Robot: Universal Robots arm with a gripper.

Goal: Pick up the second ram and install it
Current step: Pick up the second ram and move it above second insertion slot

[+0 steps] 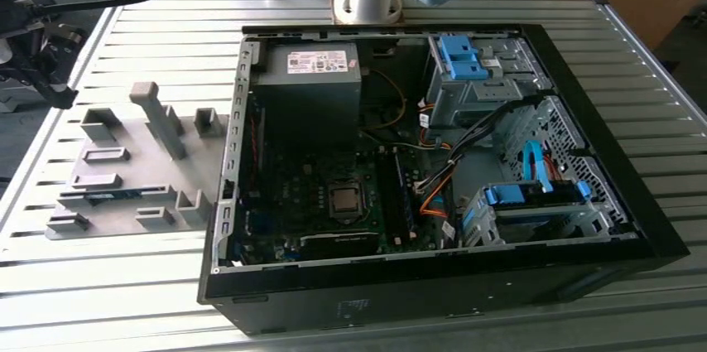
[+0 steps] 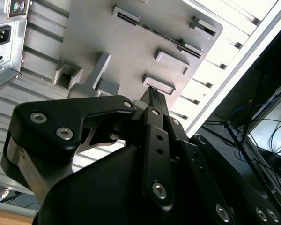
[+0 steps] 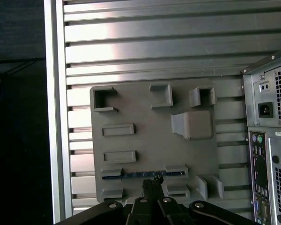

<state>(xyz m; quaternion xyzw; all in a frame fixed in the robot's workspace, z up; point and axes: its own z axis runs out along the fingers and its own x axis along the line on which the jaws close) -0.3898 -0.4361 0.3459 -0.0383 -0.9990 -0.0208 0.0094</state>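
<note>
1. the second ram (image 3: 143, 174) sits in a long slot of the grey holder plate (image 3: 145, 112), its blue edge showing between two raised blocks.
2. the plate lies on the ribbed metal worktop (image 3: 154, 47), at the exterior view's left of the open computer case (image 1: 442, 286).
3. in both wrist views the jaws are clenched together with nothing between them.
4. in the first wrist view their fingertips (image 3: 150, 183) point at the middle of the ram's length; they do not touch it.
</note>
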